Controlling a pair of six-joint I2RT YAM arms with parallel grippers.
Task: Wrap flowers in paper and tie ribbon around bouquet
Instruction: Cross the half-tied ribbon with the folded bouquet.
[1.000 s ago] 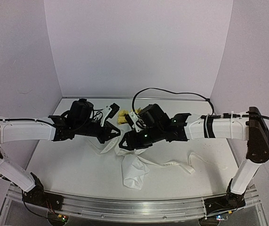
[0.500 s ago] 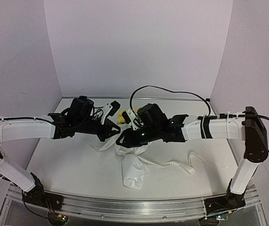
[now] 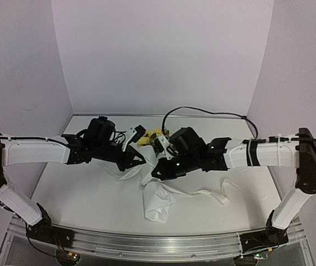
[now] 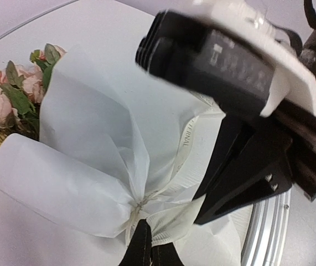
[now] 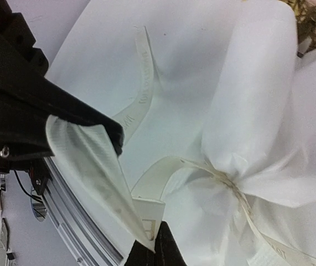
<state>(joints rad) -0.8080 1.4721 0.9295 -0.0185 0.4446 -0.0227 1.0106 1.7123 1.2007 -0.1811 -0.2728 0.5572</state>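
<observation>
Left gripper (image 4: 146, 244): the jaws are closed together and pinch a sheer fold of the ribbon (image 4: 188, 145), just in front of the tied waist of the bouquet (image 4: 86, 138).
Right gripper (image 5: 155, 246): the jaws are fully closed as well; the tips nip a cream end of the ribbon, with printed letters right at the tips.
Between the grippers: the two sets of tips are very near each other, low over the middle of the bouquet.
Knot: just ahead of the right gripper's tips and a little to one side, the ribbon squeezes the paper (image 5: 252, 100) into a narrow waist.
Paper: from the waist it opens to a wide white roll away from both grippers; on the near side of them a crumpled tail lies flat.
Flowers (image 4: 11, 102): at the far end of the roll, well past the fingertips, yellow and pink-cream blooms with green leaves come out.
Loose ribbon: one strand curves on the surface beside the left gripper's fingers; another lies under the right arm.
Table (image 3: 91, 194): white, it carries the bouquet below both grippers.
</observation>
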